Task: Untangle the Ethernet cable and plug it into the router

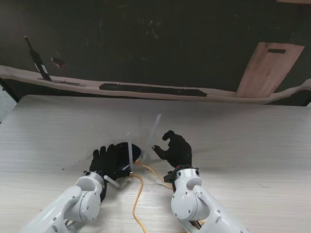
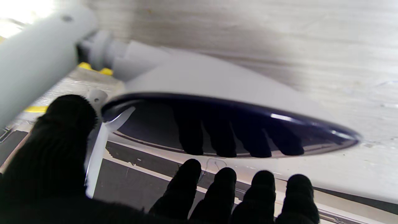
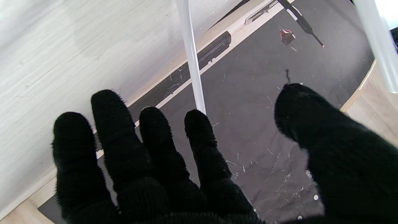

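Black-gloved right hand (image 1: 174, 148), fingers (image 3: 199, 140) spread

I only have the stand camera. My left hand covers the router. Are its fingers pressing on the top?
Observer: No. In the left wrist view the left hand has its fingertips apart from their reflections in the router; a gap shows.
Operator: Is the right hand holding anything?
Observer: Nothing. The right wrist view shows the right hand spread, with a white antenna just past one fingertip.
Operator: Any cable at the router's back?
Observer: Bits of yellow cable show beside an antenna hinge there. I cannot tell whether it is plugged in.
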